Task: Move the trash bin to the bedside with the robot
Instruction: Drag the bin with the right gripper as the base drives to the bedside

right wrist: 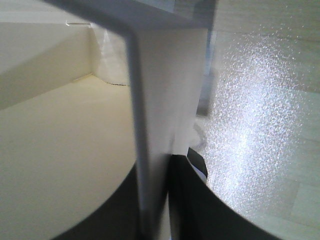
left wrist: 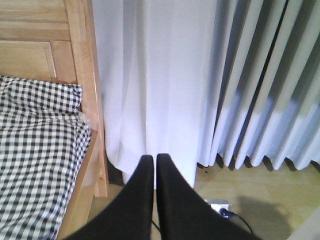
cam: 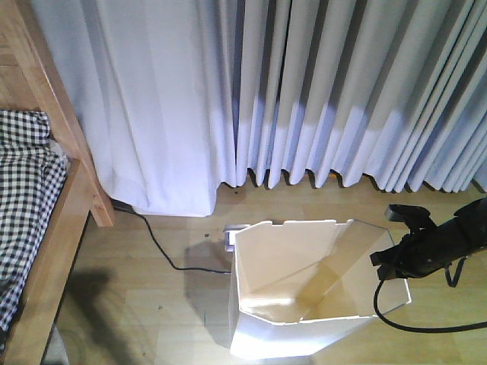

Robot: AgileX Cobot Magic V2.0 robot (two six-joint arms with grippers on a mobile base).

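The white trash bin (cam: 289, 304) with its angular rim and cream inside hangs above the wooden floor in front of the curtains. My right gripper (cam: 388, 268) is shut on the bin's right rim. In the right wrist view the thin bin wall (right wrist: 150, 125) runs between the two black fingers, one inside and one outside. The bedside (cam: 57, 228), a light wooden frame with a black-and-white checked cover (cam: 23, 190), is at the left. My left gripper (left wrist: 154, 165) is shut on nothing, hanging in the air before the curtain beside the bed frame (left wrist: 87, 100).
White pleated curtains (cam: 304, 91) fill the back. A black cable (cam: 160, 247) runs over the floor from the bed's foot to a white power strip (cam: 230, 234) just behind the bin. Wooden floor lies between the bed and the bin.
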